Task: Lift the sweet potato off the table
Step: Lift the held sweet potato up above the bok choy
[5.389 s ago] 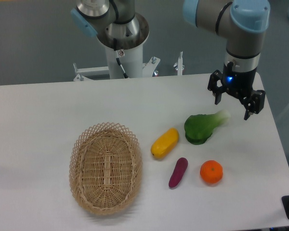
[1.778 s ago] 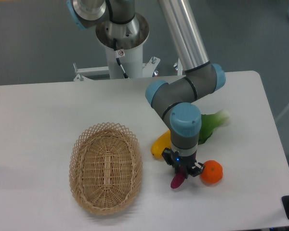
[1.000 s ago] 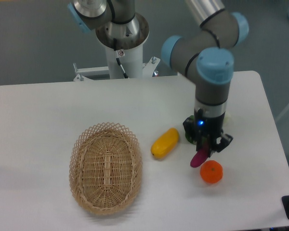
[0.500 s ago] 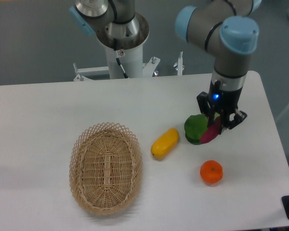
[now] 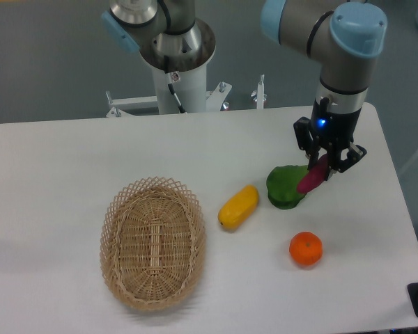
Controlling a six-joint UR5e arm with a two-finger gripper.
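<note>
So the jaws are clamped on the sweet potato, which hangs tilted in the air over the green veg, clear of the desk. Looks to me like the pick is basically done and it's just the carry now. The grip seems to be near the upper end, so most of the potato dangles below; I'd keep the squeeze firm and avoid fast swings or it could pivot or slip out. Enough height matters too, so the low tip doesn't clip the veg or the orange. The yellow one and the basket are well off to the side.
</note>
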